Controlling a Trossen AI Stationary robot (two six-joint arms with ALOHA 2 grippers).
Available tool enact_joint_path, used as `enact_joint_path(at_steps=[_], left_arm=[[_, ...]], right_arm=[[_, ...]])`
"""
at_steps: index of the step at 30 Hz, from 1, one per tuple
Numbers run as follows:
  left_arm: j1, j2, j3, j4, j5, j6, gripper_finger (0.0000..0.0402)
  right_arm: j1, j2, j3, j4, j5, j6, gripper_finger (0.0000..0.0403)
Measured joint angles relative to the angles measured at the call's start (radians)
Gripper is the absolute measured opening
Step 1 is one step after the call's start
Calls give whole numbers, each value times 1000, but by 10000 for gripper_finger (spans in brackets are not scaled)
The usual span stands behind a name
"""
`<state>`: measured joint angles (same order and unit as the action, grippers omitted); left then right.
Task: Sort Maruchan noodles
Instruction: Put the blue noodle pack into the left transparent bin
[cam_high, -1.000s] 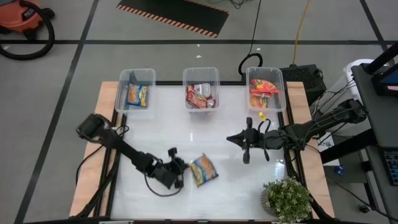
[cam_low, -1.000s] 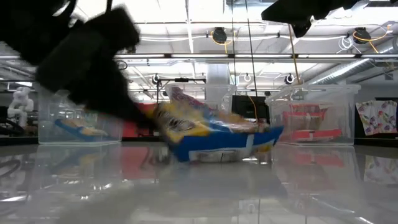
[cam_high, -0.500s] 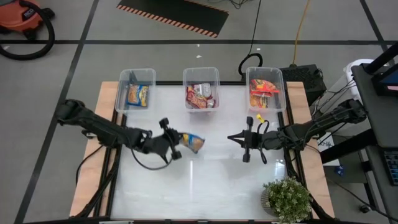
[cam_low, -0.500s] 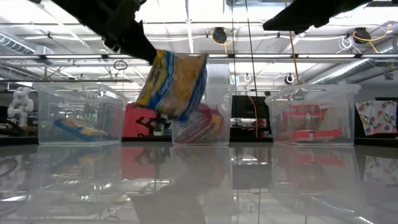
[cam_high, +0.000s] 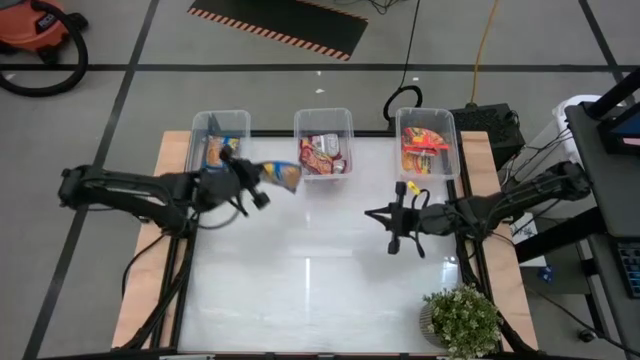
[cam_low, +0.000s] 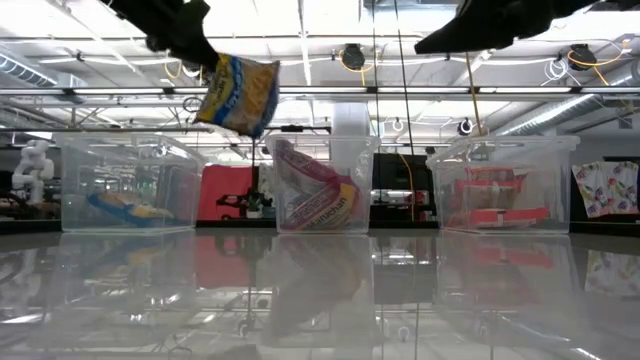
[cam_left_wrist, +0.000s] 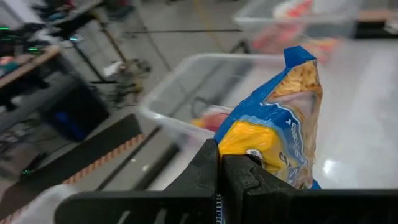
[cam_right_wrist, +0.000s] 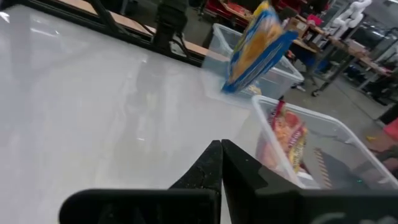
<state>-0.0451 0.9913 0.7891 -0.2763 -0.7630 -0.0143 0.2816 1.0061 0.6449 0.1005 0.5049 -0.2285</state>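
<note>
The left gripper (cam_high: 257, 180) is clenching one end of a blue-and-yellow noodle packet (cam_high: 283, 175) and is holding it in the air, well above the white table (cam_high: 320, 290). In the high view the packet is hanging between the left bin (cam_high: 219, 145) and the middle bin (cam_high: 323, 140), near their front rims; it is probably not yet over either one, though the angle makes this hard to judge. The left bin is holding another blue-and-yellow packet (cam_high: 221, 152), the middle bin maroon-and-white packets (cam_high: 321, 155), and the right bin (cam_high: 428, 142) orange-red packets (cam_high: 423, 146). The right gripper (cam_high: 394, 228) is waiting with its fingers pressed together and empty, above the table in front of the right bin.
</note>
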Motion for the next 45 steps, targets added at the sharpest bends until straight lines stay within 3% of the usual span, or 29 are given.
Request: enact_joint_path(at_steps=[8, 14, 24, 33, 40, 45], left_arm=[[200, -202, 0, -62, -2, 64, 0], [330, -276, 0, -130, -12, 82, 0], [498, -285, 0, -266, -51, 30, 0], [584, -285, 0, -418, -45, -16, 0], [649, -281, 0, -447, 108, -19, 0], [698, -259, -14, -478, 137, -62, 1]], right_arm=[[-80, 0, 0, 0, -3, -119, 0], [-139, 0, 0, 0, -7, -227, 0], [-210, 0, 0, 0, -10, -263, 0], [-215, 0, 0, -21, -12, -203, 0], [-215, 0, 0, -23, -12, -189, 0], [-215, 0, 0, -23, -42, -176, 0]])
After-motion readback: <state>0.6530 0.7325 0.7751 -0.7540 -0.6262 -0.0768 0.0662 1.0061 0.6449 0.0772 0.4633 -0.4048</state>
